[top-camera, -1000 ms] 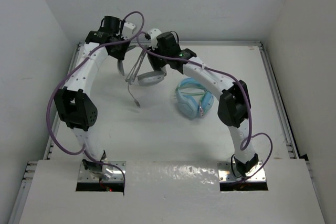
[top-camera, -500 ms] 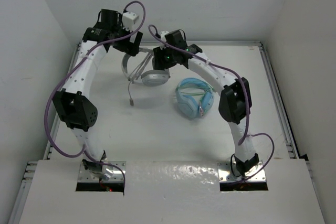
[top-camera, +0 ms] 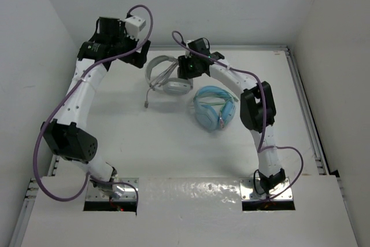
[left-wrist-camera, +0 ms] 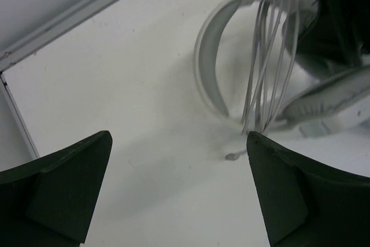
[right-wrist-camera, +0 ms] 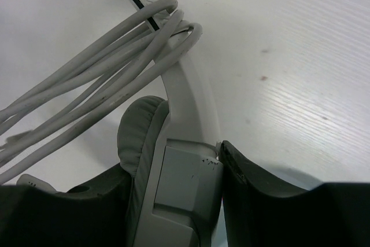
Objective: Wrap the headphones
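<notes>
The headphones [top-camera: 169,86] are held up above the far side of the white table [top-camera: 173,143], a little left of centre, with the light blue headphones [top-camera: 213,110] resting flat just beside them on the right. The right gripper [right-wrist-camera: 176,166] is closed on the white pair and has them pinched. In its own camera the two dark fingers [right-wrist-camera: 260,206] press on either side of the pale grey arm piece where the headband meets the ear cup [right-wrist-camera: 136,128], so it is plainly grasping the headphones. The cable [right-wrist-camera: 104,56] is looped several times around the headband [left-wrist-camera: 207,65], the strands running side by side across the arch. A short loose end hangs off toward the near side, and its small plug [left-wrist-camera: 232,155] dangles in the air just below the band. The left gripper [left-wrist-camera: 179,140] hangs above the far left corner of the table, near the headband but apart from it. Its jaws are spread wide and there is nothing between them but bare tabletop. From above, the left arm reaches up the left side and the right arm curves in from the right, and the two wrists sit on either side of the white headphones.
</notes>
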{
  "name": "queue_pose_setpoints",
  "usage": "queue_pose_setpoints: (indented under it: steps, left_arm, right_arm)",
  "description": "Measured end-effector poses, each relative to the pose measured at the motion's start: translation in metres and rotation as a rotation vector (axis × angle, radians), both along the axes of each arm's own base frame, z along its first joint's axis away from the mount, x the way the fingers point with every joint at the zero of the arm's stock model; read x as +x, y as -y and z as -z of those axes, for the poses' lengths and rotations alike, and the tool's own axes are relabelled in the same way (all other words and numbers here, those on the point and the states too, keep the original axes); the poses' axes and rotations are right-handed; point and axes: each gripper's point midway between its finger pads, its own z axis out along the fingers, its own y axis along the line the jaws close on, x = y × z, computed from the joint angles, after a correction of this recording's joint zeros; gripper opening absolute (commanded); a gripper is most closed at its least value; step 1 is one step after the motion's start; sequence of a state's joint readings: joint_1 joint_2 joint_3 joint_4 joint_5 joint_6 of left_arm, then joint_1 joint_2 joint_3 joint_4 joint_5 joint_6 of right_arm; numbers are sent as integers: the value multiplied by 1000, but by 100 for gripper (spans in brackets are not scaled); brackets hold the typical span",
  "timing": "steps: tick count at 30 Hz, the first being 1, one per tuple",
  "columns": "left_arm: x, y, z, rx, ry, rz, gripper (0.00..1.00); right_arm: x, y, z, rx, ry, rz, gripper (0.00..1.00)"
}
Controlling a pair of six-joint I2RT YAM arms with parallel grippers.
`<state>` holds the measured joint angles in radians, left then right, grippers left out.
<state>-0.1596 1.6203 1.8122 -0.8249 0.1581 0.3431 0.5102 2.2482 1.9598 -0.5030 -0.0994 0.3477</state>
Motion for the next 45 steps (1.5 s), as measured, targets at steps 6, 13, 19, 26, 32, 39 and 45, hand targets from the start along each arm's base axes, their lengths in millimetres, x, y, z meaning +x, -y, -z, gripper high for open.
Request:
queue_pose_setpoints:
  steps: [6,13,19,26,32,39,45]
  left_arm:
    - [-19,-22,15,18,-17,-32,99]
    - [-21,-40,35,31,-49,-72,100]
    - [-25,-41,50,35,-75,-72,100]
    - [-22,-43,49,32,-59,-78,100]
    - [-22,-44,54,34,-67,-81,100]
    - [-24,-51,58,34,-75,-98,100]
    - [-26,-54,54,35,-64,-103,100]
  right_arm:
    - [19,53,9,-68,2,120,0]
    - [33,90,-6,-170,77,202,0]
    - [25,90,-4,-206,92,207,0]
    - [7,78,15,-250,67,181,0]
    - [-4,47,21,-251,104,134,0]
    - [-30,6,22,-250,112,45,0]
    - [-40,-4,18,-266,110,6,0]
